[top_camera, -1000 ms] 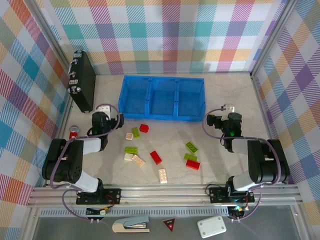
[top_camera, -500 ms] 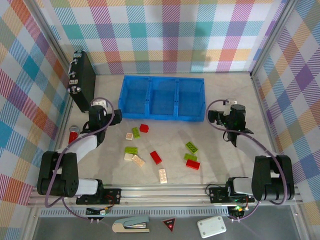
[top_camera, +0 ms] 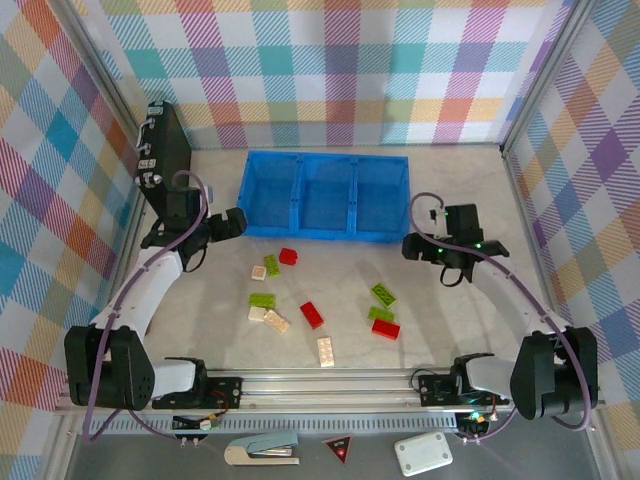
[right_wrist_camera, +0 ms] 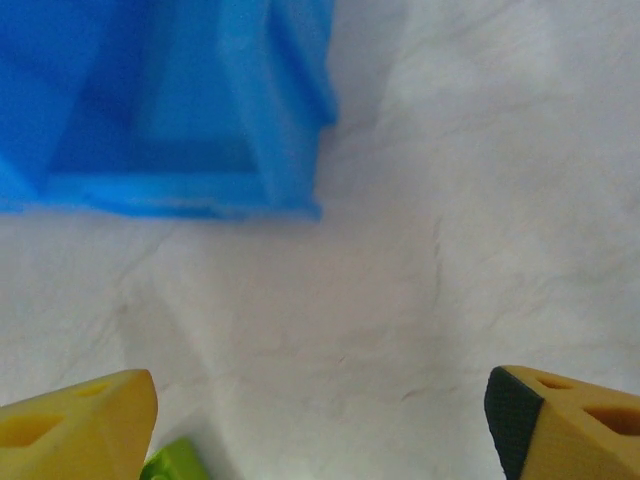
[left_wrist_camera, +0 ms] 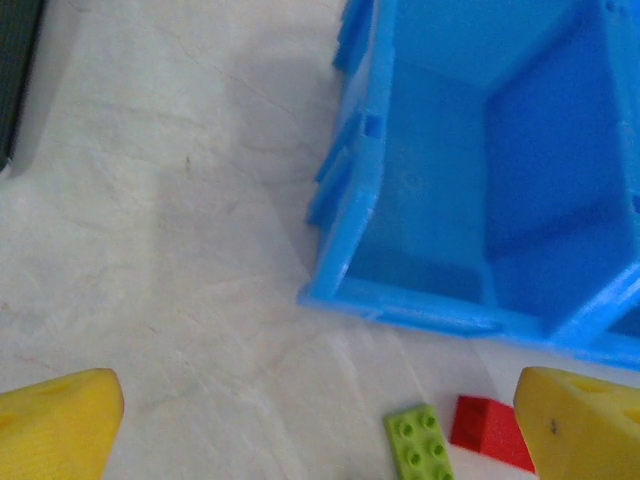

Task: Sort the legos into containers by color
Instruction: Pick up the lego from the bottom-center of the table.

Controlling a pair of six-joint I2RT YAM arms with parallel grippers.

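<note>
**Both arms hover near the blue tray; the bricks lie untouched**

Since a second ago both arms have raised their hands a little and turned them at the wrists. None of the bricks has shifted.

The blue tray (top_camera: 330,236) sits at the far side of the desk (top_camera: 450,320). Its three compartments (top_camera: 328,195) side by side hold nothing.

The left hand (top_camera: 232,222) is just off the tray's near left corner. Its yellow fingers (left_wrist_camera: 60,420) are spread wide with nothing between them. A lime brick (left_wrist_camera: 420,445) and a red brick (left_wrist_camera: 490,430) lie on the desk just ahead of it, close to one fingertip.

The right hand (top_camera: 412,247) is near the tray's near right corner, its jaws also well apart and empty. In its wrist view, the edge of a green brick (right_wrist_camera: 175,465) shows beside one finger.

The legos (top_camera: 312,315) are scattered loose on the desk between the arms and the tray, in red, lime green and cream. All of them are outside the tray.

A black case (top_camera: 165,160) leans against the left wall, behind the left arm. On the front ledge lie a stapler (top_camera: 262,450), a small red triangle sign (top_camera: 340,449) and a white box (top_camera: 423,455).
</note>
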